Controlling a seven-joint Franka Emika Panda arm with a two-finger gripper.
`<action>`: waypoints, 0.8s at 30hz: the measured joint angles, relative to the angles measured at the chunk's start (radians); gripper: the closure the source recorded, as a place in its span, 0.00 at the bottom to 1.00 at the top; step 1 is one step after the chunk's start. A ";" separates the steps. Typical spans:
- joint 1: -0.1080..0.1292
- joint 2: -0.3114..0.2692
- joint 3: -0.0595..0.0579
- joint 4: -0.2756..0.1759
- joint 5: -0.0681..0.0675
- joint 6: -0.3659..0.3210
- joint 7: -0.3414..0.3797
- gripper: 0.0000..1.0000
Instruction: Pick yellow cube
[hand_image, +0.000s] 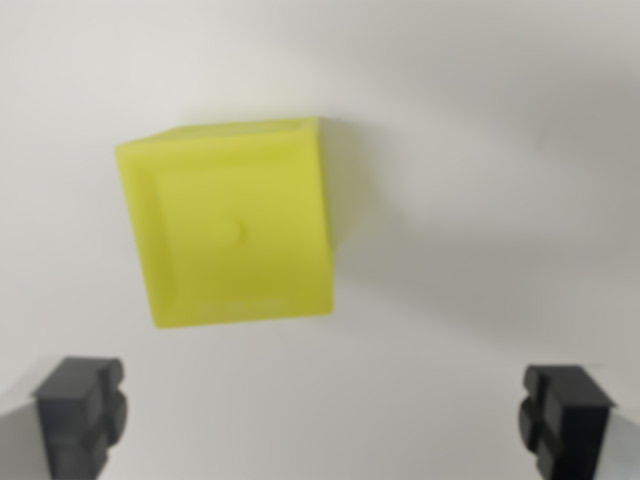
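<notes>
A yellow cube (235, 225) lies on a white surface, left of centre in the wrist view. Its top face has a raised rim and a small dimple in the middle. My gripper (322, 410) is open, with one black fingertip (82, 405) at the lower left and the other at the lower right. The cube sits beyond the fingertips, nearer the left one, and nothing is between them.
The white surface (480, 200) fills the whole view around the cube. A soft shadow falls to the cube's right.
</notes>
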 joint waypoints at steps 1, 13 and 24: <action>0.003 0.007 0.000 0.004 0.000 0.003 -0.001 0.00; 0.041 0.086 0.000 0.059 -0.003 0.027 -0.018 0.00; 0.043 0.120 -0.001 0.069 -0.002 0.051 -0.023 0.00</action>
